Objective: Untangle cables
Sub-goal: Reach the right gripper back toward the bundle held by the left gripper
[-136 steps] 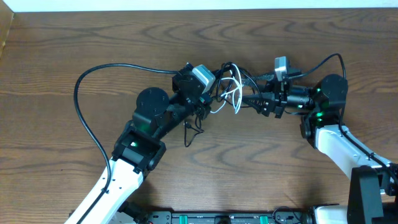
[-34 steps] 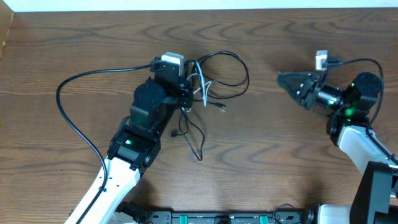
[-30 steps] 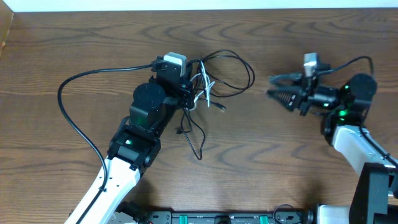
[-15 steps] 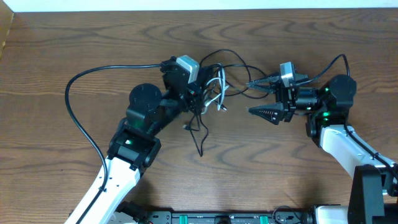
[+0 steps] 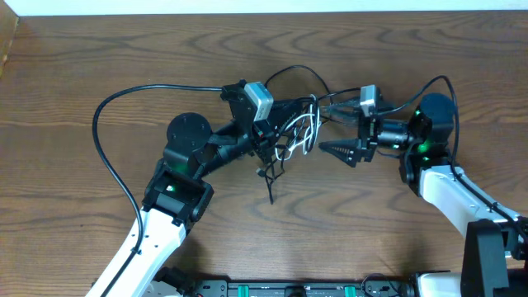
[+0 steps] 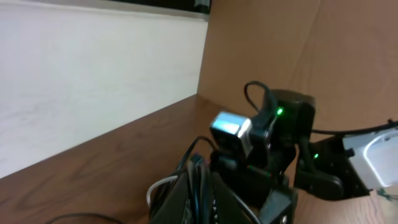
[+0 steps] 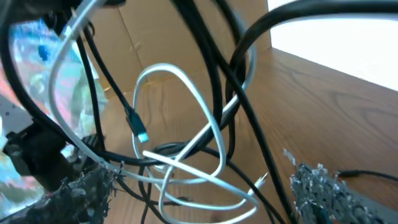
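Obs.: the cables sit in one knot over the middle of the table, between your two arms.

Your left gripper is clenched on that knot. In the left wrist view its fingers close around black strands. The white cable loops out on their left. One black tail trails out of the knot toward the near edge.

Your right gripper is released, jaws spread wide, tips pointed at the knot. In the right wrist view its pads stand at the two lower corners, with white loops and black strands crossing the gap between them. You cannot tell whether any strand touches a pad. A small plug with a blue tip dangles left of centre.

In the way:
- The left arm's thick black wire arcs wide over the table's left side, apart from the knot.
- A heavy black strand crosses close to the right wrist lens, blurred.

Around:
- The right arm's wrist camera, a silver box, faces the left one, with a green lamp lit behind it.
- A brown panel and a white wall back the table.

Writing: markings are too small or blurred to read.
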